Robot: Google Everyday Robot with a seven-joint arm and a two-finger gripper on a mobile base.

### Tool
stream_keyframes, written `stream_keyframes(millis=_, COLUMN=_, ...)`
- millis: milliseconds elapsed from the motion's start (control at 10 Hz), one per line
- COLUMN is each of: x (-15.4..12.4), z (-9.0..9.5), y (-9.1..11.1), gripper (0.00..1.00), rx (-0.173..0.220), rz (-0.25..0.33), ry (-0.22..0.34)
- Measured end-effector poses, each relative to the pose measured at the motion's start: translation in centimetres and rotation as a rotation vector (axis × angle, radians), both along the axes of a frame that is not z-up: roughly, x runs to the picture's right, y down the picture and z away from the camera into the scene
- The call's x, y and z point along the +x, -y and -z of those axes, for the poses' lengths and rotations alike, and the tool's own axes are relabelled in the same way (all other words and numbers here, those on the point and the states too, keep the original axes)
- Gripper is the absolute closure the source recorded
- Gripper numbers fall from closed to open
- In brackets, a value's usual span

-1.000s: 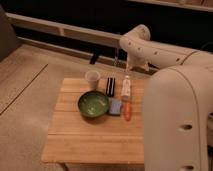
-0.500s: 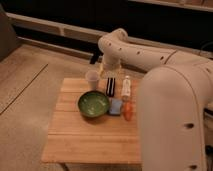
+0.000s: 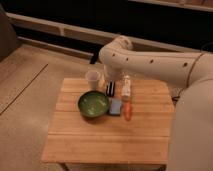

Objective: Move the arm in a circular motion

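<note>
The cream-white arm [image 3: 150, 62] reaches in from the right, bends at a rounded joint [image 3: 117, 52] and points down. Its gripper [image 3: 110, 88] is pale and hangs well above the back of the wooden table [image 3: 100, 142], between a white cup [image 3: 93, 79] and a small white bottle [image 3: 126, 87]. A large arm segment [image 3: 192, 125] fills the right edge and leaves most of the table's right side in view.
On the table are a green bowl [image 3: 93, 104], a blue sponge [image 3: 116, 106] and an orange object [image 3: 127, 111]. A dark wall with a pale ledge [image 3: 60, 27] runs behind. Speckled floor [image 3: 25, 100] lies to the left.
The arm's bent joint swung left from over the table's right side to over the cup, and the gripper is still as high as before, above the items at the table's back.
</note>
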State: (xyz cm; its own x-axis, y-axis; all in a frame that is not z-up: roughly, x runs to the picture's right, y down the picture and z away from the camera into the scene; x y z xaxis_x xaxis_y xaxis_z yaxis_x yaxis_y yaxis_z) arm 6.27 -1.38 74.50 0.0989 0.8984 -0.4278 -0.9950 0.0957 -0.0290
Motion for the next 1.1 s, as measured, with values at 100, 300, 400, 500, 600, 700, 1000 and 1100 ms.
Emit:
stream_keyframes(millis=100, x=4.3, z=0.4, y=-0.8, gripper=0.35, rx=-0.01, rz=-0.047, ry=-0.092)
stream_keyframes(millis=300, x=10.9, z=0.3, y=-0.7, gripper=0.35, rx=-0.014, rz=-0.103, ry=-0.229)
stream_keyframes(millis=400, x=14.1, z=-0.1, y=0.2, gripper=0.35, rx=-0.006, rz=-0.123, ry=-0.295)
stream_keyframes(millis=500, x=16.0, z=-0.9, y=1.4, gripper=0.35, rx=0.005, rz=-0.132, ry=-0.335)
stream_keyframes(millis=600, x=17.0, z=-1.9, y=2.8, gripper=0.35, rx=0.016, rz=-0.132, ry=-0.359)
stream_keyframes(millis=700, x=17.4, z=-3.3, y=4.5, gripper=0.35, rx=0.028, rz=-0.122, ry=-0.373)
stream_keyframes(millis=1000, x=13.6, z=-7.4, y=9.1, gripper=0.35, rx=0.053, rz=-0.055, ry=-0.328)
stream_keyframes(millis=1100, x=10.6, z=-8.5, y=9.7, gripper=0.35, rx=0.05, rz=-0.02, ry=-0.28)
